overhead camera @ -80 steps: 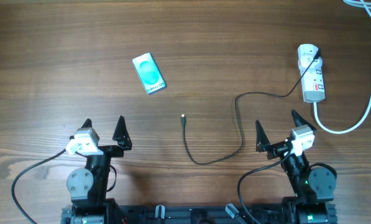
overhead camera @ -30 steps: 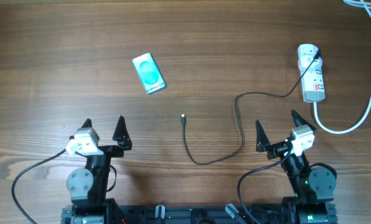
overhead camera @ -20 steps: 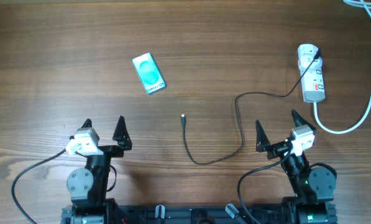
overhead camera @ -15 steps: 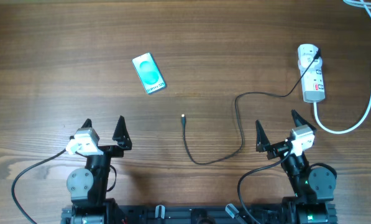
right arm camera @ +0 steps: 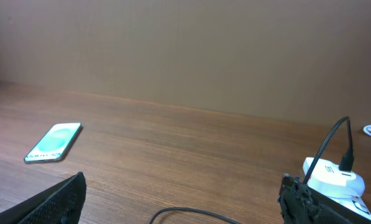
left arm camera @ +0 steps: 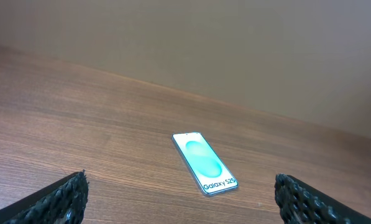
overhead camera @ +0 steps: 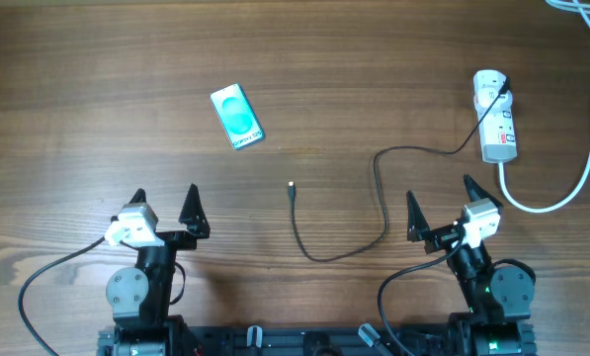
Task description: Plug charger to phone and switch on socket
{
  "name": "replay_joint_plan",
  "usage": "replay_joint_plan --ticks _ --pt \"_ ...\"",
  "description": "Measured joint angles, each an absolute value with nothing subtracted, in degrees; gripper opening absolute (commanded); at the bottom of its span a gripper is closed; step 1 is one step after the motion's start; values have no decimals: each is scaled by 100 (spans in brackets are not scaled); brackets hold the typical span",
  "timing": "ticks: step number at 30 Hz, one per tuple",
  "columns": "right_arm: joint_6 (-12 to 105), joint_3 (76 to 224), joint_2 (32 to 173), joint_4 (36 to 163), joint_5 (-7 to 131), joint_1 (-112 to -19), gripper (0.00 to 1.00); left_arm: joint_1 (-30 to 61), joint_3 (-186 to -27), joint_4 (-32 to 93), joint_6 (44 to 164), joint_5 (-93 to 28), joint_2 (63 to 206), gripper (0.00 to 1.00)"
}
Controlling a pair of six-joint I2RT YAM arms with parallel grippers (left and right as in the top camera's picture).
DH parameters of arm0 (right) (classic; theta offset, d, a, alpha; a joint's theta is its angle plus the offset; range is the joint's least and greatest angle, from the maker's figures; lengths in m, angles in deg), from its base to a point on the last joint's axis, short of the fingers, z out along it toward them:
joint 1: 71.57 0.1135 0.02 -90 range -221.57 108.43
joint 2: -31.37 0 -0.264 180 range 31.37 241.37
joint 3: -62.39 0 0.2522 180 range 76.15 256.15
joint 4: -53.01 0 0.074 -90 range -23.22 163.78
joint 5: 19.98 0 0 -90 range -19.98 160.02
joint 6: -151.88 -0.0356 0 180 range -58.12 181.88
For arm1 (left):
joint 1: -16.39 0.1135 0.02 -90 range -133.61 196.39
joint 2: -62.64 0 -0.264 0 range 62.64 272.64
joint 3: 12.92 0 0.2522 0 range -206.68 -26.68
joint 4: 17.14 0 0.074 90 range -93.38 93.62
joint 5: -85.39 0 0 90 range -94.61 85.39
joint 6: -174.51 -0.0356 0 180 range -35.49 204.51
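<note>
The phone (overhead camera: 237,117) lies flat on the wooden table at upper left, turquoise screen up; it also shows in the left wrist view (left arm camera: 204,163) and the right wrist view (right arm camera: 53,142). The black charger cable (overhead camera: 346,243) loops across the middle, its metal-tipped connector (overhead camera: 292,185) lying free, its other end plugged into the white socket strip (overhead camera: 495,117) at upper right, which also shows in the right wrist view (right arm camera: 333,176). My left gripper (overhead camera: 164,205) is open and empty near the front edge, below the phone. My right gripper (overhead camera: 440,204) is open and empty, below the socket.
A thick white cord (overhead camera: 569,194) curves from the socket toward the table's right edge. A plain wall stands behind the table's far edge (left arm camera: 247,109).
</note>
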State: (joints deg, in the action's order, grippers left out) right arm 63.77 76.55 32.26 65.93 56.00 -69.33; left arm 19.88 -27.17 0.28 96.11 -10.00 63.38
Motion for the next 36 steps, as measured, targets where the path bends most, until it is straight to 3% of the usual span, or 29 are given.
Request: replay_joint_plan --ticks 36 --pt "6375 7655 3226 6593 5600 -6933 100 1988 -2715 -101 9611 -1000 6338 100"
